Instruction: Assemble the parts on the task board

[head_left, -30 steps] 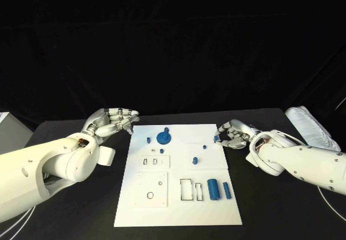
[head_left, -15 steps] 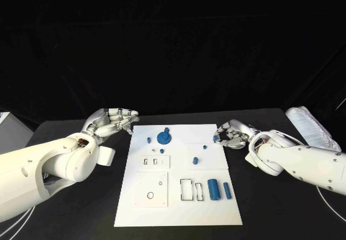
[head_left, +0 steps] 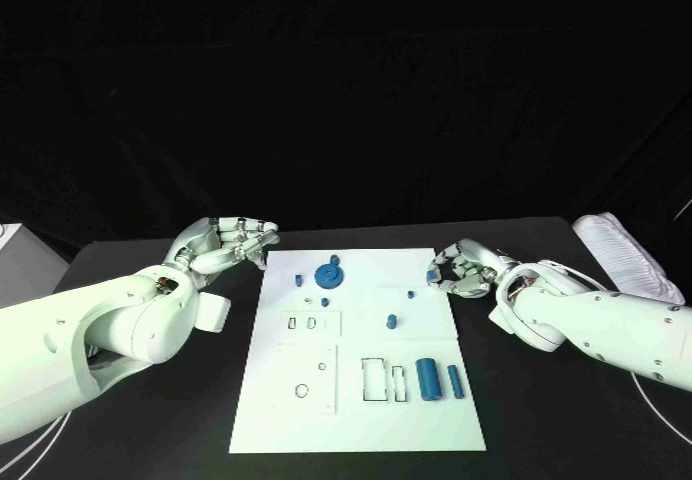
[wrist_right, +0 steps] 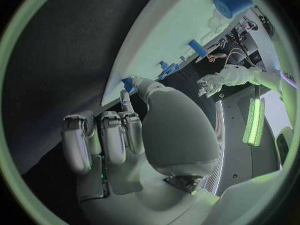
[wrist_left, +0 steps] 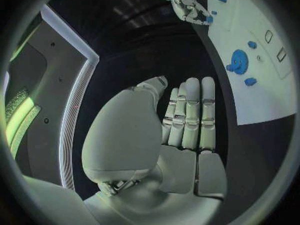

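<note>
Board point(head_left: 361, 420) lies white in the middle of the black table point(head_left: 130, 265), blue parts scattered on it: a gear point(head_left: 327, 273) near its far end and two cylinders point(head_left: 428, 377) toward its near right. My right hand point(head_left: 464, 269) sits at the board's far right edge, pinching a small blue part point(head_left: 434, 275) between thumb and finger. My left hand point(head_left: 227, 243) hovers off the board's far left corner, fingers curled in on nothing

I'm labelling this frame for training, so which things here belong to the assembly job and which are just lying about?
Belongs to the job:
white task board
blue gear-shaped part
two blue cylinder parts
small blue part pinched in the right hand
left hand, holding nothing

Just lying about:
white padded bundle at the table's right edge
black table
</note>
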Controlling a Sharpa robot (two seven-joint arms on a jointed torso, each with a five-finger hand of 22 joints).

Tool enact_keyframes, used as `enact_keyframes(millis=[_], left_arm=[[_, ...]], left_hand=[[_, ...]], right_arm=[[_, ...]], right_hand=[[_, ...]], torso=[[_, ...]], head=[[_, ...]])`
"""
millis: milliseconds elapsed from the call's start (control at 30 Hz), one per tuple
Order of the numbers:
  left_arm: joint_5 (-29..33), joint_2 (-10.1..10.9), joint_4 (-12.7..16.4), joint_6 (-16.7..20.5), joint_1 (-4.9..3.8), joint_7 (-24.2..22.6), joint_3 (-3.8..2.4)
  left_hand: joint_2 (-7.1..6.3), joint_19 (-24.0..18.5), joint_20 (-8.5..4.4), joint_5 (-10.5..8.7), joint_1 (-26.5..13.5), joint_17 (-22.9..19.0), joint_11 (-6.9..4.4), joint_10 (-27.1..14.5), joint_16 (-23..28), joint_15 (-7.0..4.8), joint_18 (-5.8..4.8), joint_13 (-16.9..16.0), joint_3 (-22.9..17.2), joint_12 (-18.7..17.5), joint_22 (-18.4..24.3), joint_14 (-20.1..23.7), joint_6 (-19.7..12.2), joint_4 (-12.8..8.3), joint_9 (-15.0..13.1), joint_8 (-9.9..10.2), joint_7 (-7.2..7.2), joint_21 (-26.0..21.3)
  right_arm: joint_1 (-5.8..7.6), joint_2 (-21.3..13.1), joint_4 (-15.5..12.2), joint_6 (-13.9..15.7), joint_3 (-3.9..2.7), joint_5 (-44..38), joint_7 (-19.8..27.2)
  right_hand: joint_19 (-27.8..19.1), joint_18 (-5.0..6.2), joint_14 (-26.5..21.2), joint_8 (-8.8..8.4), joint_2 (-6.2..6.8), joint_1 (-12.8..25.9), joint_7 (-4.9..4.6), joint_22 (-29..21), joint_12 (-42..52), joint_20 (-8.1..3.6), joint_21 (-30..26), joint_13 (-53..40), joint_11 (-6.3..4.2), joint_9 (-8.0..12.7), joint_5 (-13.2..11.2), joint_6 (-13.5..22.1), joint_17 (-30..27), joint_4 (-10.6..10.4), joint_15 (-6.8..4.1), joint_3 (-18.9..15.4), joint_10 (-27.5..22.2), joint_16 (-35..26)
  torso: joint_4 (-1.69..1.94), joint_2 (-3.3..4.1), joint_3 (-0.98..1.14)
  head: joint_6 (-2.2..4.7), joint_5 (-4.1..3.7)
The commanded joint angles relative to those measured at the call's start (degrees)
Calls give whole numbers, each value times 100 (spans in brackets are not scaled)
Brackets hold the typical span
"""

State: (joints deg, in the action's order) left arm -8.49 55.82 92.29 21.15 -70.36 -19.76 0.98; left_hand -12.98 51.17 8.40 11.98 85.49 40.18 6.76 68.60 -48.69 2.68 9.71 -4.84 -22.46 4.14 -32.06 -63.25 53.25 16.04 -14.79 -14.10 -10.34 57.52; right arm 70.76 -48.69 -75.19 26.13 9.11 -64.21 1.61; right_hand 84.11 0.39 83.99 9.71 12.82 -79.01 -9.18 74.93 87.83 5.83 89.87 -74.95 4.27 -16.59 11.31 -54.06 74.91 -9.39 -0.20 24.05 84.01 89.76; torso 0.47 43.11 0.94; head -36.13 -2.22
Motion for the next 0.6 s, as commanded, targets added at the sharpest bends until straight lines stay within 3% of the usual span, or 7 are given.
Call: enact_keyframes(millis=[33, 467, 600], left_arm=[[14, -5, 13, -129, -1, 5, -3], [11, -6, 12, -153, -1, 16, -3], [10, -4, 14, -155, -1, 18, -3]], left_hand=[[0, -57, -2, -16, -19, 3, -11, -32, -34, -2, 76, -6, -36, -28, -9, 40, -36, 12, -9, 31, -7, 27], [-1, -60, 0, -20, -24, 3, -9, -36, -34, 0, 76, -6, -34, -28, -10, 42, -41, 15, -11, 34, -9, 28], [-1, -60, 0, -20, -24, 3, -9, -36, -34, 0, 76, -6, -34, -28, -10, 42, -41, 15, -11, 34, -9, 28]], right_arm=[[-8, 19, 10, -25, 4, -58, 9], [-8, 69, 51, -51, 3, -74, -5], [-8, 93, 72, -72, 3, -83, -1]], right_hand=[[589, -39, 601, -47, 15, 58, -20, 1507, -32, 28, 13, -1287, 29, 20, -17, 71, 1509, -12, 51, 24, 363, 24], [589, -39, 601, -41, -2, 43, -28, 1507, -26, 47, 13, -1293, 41, 23, -12, 56, 1509, 7, 66, 51, 368, 24], [589, -39, 601, 49, -102, -36, 24, 1507, 25, 39, 13, -1337, 5, 4, -8, -110, 1509, 93, 29, 199, 417, 24]], torso=[[-3, -2, 0], [0, -5, 1], [-4, -3, 0]], head=[[-4, -1], [-5, 8], [-9, 20]])
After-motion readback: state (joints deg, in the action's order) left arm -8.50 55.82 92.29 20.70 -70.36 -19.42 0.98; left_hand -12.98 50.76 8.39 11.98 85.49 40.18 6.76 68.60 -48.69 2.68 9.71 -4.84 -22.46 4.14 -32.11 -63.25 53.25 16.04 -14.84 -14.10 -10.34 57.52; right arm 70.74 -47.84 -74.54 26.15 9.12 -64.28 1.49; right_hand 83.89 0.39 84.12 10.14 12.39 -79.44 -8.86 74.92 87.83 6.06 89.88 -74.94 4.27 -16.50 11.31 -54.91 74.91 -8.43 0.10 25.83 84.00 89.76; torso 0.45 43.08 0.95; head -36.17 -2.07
